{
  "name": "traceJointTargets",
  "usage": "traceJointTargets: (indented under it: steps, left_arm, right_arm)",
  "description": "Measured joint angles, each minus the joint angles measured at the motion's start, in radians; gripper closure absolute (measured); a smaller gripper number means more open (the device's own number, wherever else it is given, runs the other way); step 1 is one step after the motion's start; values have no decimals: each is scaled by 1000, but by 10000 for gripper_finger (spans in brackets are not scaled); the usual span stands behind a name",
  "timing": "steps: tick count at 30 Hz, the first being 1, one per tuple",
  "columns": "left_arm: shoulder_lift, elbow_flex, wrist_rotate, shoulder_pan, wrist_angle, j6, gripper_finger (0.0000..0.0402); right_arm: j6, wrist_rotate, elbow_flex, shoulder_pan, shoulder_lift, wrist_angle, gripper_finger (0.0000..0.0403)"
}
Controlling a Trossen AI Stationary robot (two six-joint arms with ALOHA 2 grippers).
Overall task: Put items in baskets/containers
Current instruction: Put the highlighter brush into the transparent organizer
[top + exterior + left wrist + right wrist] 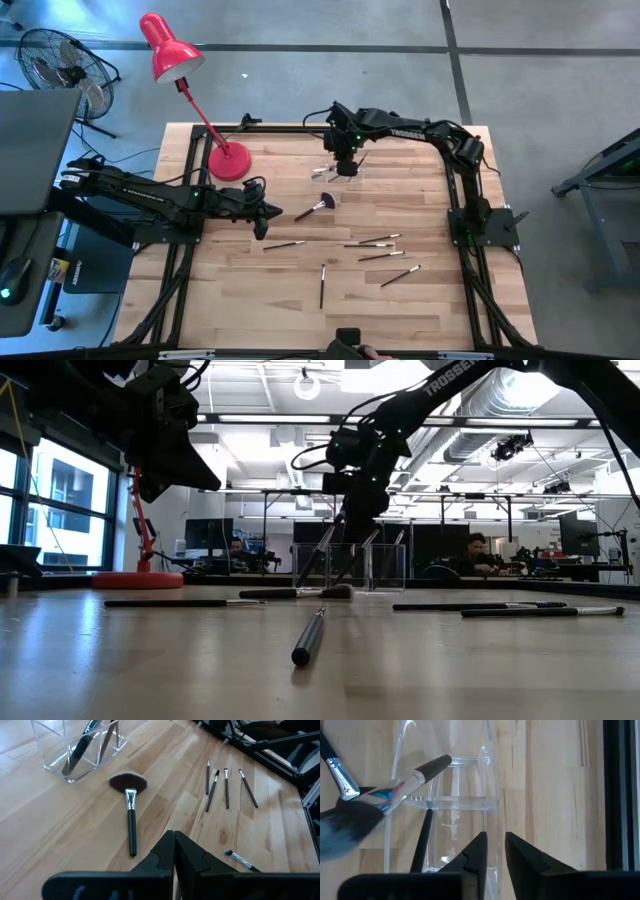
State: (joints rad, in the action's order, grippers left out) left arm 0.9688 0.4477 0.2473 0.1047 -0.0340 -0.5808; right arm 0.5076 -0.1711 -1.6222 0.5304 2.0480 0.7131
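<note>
The clear holder (460,805) stands on the wood near the table's far edge, and several brushes (322,558) lean inside it. My right gripper (495,851) hangs just above it, pointing steeply down, slightly open with nothing between its fingers. A fan brush (315,207) lies flat in front of the holder. Several thin brushes (372,241) lie scattered toward the near right, one (322,285) pointing at the near edge. My left gripper (174,847) is shut, raised over the table's left half, short of the fan brush (131,815).
A red desk lamp stands with its round base (228,162) at the far left of the table, near the holder. Black frame rails (455,190) run along the table's left and right sides. People sit at desks in the room beyond (480,555).
</note>
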Motion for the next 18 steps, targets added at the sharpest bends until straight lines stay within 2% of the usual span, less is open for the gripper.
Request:
traceJointTargets:
  steps: [10,18]
  left_arm:
    - [0,0,2,0,0,0,402]
    - [0,0,-1,0,0,5,402]
  right_arm:
    - [-10,5,0,0,-4,0,287]
    - [-38,87,0,1,-76,-3,252]
